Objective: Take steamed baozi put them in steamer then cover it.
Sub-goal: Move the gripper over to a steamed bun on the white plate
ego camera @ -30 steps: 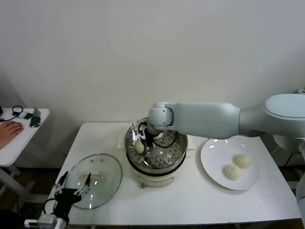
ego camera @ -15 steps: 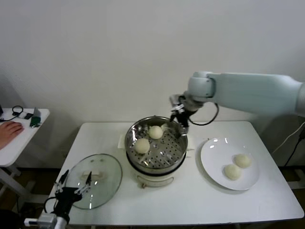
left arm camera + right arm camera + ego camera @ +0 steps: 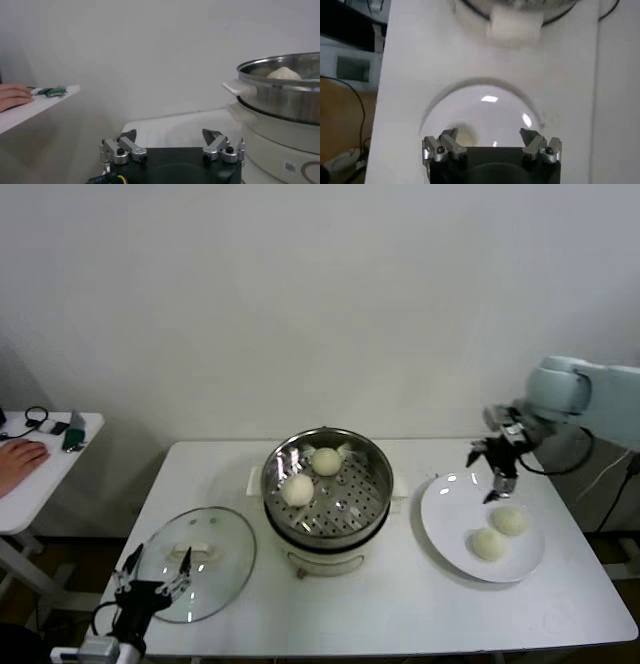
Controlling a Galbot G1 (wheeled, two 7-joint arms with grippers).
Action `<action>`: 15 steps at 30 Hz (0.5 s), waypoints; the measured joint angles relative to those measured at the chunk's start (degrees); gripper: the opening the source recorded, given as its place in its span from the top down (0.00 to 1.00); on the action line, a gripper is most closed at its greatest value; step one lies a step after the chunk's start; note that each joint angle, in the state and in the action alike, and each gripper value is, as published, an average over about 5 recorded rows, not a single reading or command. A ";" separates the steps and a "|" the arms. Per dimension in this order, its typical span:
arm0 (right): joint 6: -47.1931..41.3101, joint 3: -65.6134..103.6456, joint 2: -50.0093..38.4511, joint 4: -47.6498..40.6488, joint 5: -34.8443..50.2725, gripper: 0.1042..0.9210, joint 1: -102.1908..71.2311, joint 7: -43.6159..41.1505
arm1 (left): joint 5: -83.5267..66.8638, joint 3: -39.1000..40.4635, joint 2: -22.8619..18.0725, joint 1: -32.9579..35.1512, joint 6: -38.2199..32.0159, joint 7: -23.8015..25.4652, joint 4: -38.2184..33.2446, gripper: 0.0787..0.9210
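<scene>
The steamer stands mid-table with two steamed baozi inside, one at the back and one toward the left. Two more baozi lie on the white plate to the right. My right gripper hangs open and empty above the plate's far edge; in its wrist view the gripper looks down on the plate. The glass cover lies flat at the front left. My left gripper rests open at the cover's near edge, and the left wrist view shows this gripper facing the wall, with the steamer off to the right.
A small side table with a person's hand and small items stands to the far left. The wall runs close behind the table. The steamer's white handle shows beyond the plate in the right wrist view.
My right arm has lifted out of the steamer, leaving two baozi there, and swung right to above the plate. The left arm has stayed put.
</scene>
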 measured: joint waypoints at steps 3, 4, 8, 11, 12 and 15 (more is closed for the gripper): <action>0.14 3.29 -2.59 -0.44 -2.78 0.12 -4.98 0.23 | 0.21 -0.05 -0.22 0.29 -0.06 -0.03 -0.01 0.12; 0.13 4.54 -3.23 -0.60 -3.66 0.12 -6.75 0.40 | 0.28 -0.06 -0.28 0.39 -0.11 -0.05 0.02 0.12; -0.15 9.83 -4.85 -1.31 -6.71 0.12 -13.72 1.44 | 0.56 -0.05 -0.45 0.72 -0.32 -0.12 0.21 0.12; -0.67 13.92 -5.25 -2.05 -8.52 0.12 -18.57 2.48 | 0.72 0.02 -0.54 0.79 -0.37 -0.15 0.30 0.12; -0.88 15.16 -5.26 -2.32 -9.03 0.12 -19.95 2.83 | 0.78 0.06 -0.57 0.78 -0.38 -0.16 0.32 0.12; -1.35 18.32 -4.98 -3.23 -10.45 0.12 -23.38 3.75 | 0.93 0.15 -0.65 0.76 -0.38 -0.16 0.32 0.12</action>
